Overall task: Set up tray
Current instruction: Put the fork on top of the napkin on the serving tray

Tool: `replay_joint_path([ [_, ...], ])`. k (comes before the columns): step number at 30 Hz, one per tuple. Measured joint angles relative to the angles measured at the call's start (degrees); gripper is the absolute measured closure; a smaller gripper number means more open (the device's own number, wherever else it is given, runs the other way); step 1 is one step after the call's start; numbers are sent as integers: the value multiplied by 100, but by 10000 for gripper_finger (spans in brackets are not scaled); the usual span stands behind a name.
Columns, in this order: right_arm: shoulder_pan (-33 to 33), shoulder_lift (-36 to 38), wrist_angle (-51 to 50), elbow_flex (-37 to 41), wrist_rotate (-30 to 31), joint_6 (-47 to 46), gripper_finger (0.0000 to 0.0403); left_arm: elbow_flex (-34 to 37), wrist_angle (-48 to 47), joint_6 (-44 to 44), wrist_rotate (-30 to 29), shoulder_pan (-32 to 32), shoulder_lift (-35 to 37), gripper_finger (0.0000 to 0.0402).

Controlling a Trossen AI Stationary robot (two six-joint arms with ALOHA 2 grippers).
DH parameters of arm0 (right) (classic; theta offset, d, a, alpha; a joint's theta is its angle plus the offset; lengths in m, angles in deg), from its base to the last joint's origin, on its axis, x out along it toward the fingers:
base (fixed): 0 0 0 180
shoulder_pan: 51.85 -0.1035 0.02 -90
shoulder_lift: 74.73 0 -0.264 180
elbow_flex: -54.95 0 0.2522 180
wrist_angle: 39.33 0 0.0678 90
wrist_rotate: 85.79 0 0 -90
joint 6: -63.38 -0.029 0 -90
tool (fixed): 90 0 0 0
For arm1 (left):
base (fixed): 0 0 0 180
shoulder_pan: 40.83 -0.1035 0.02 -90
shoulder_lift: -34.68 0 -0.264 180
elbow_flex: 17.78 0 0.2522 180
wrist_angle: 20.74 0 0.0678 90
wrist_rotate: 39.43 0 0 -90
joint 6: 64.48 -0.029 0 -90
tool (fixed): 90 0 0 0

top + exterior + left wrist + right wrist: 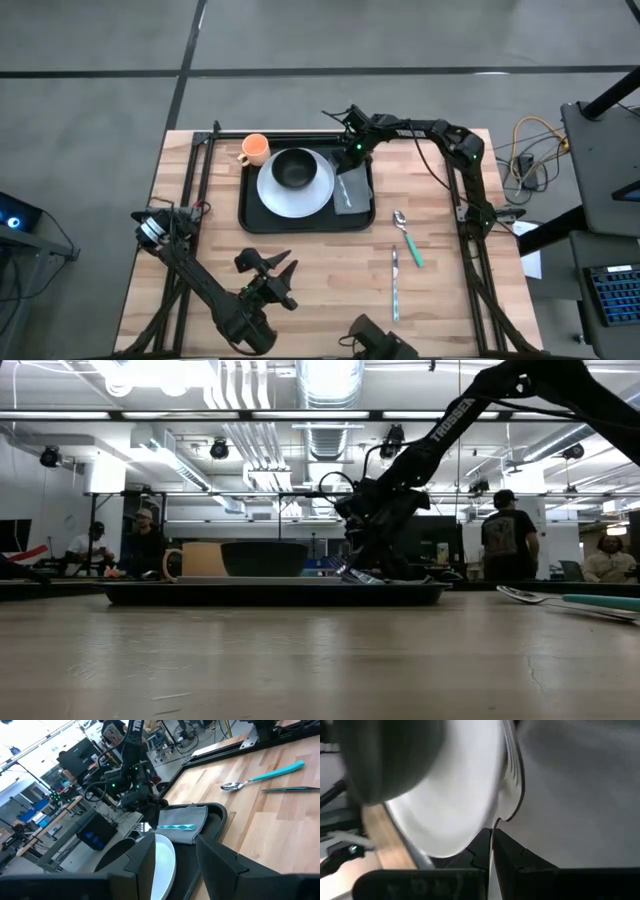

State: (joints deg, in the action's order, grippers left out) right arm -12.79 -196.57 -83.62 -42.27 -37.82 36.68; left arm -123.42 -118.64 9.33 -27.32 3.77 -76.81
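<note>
The black tray lies on the wooden table. It holds a white plate with a black bowl, an orange cup and a grey napkin. A teal-handled fork is held in my right gripper at the napkin's edge. My right gripper is shut and slants down over the tray's far right part, its tips on the fork's metal end. My left gripper hangs open with nothing in it above the table's near side, pointing toward the tray. My right gripper comes slanting down from the table's far right. Its shut fingertips stand right at the fork's metal end, between the plate's rim and the napkin. They hold the fork.
A teal-handled spoon and a knife lie on the bare wood to the right of the tray. Black frame rails run along the table's left and right sides. People stand in the room behind the table.
</note>
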Motion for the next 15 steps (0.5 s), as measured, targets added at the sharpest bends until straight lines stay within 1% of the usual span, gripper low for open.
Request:
replay_joint_path([
  [2,12,0,-65,13,121,-106,395,0,3,1,2,4,0,277],
  [9,-51,20,-29,20,164,-877,395,0,13,19,1,11,3,277],
  [15,-97,22,-11,22,195,-1330,395,0,55,19,26,20,4,277],
])
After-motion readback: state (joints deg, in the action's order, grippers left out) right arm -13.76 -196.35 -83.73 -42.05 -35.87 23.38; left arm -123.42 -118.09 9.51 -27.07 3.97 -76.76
